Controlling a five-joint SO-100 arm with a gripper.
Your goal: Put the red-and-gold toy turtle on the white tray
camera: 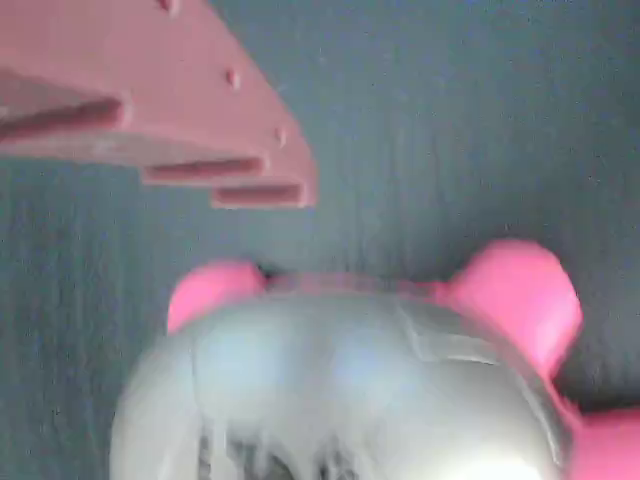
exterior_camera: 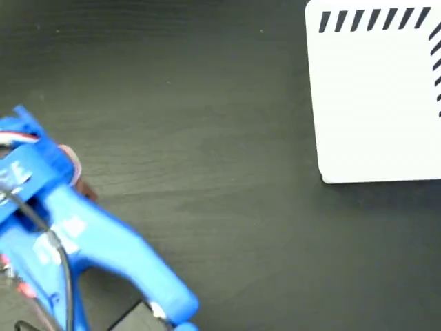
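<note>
The red-and-gold toy turtle fills the lower half of the wrist view, blurred. Its shiny domed shell faces the camera and pink-red legs stick out at the upper left and right. It rests on the dark table. One pink gripper finger juts in from the top left, just above the turtle and clear of it; the other finger is out of frame. In the fixed view my gripper sits at the far left under the blue arm, which hides the turtle. The white tray, with black stripes on its edges, lies at the top right, far from the gripper.
The blue arm covers the lower left corner of the fixed view, with a black cable running over it. A wide stretch of dark wood-grain table separates the arm from the tray.
</note>
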